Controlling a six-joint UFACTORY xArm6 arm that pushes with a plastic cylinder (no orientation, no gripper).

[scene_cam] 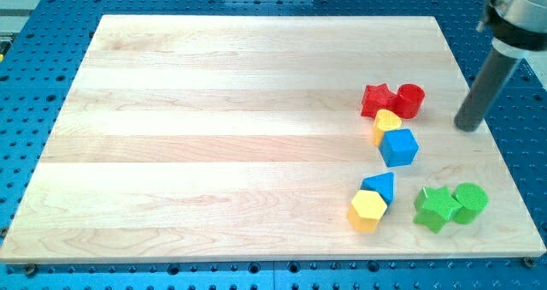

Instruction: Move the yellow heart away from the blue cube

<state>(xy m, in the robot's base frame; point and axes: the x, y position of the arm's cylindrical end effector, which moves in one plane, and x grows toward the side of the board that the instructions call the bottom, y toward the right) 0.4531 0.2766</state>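
Touching blue cube (pixel 399 147): glossy yellow heart (pixel 386 123); my tip (pixel 467 126) well right, bare.

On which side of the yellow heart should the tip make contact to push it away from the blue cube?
No grip is possible, only a push. My tip is off to the view's right of the blocks. The yellow heart touches the blue cube at its lower right, with the red star above it. Contacting its right edge, just above the cube, and pushing toward the view's left looks best.
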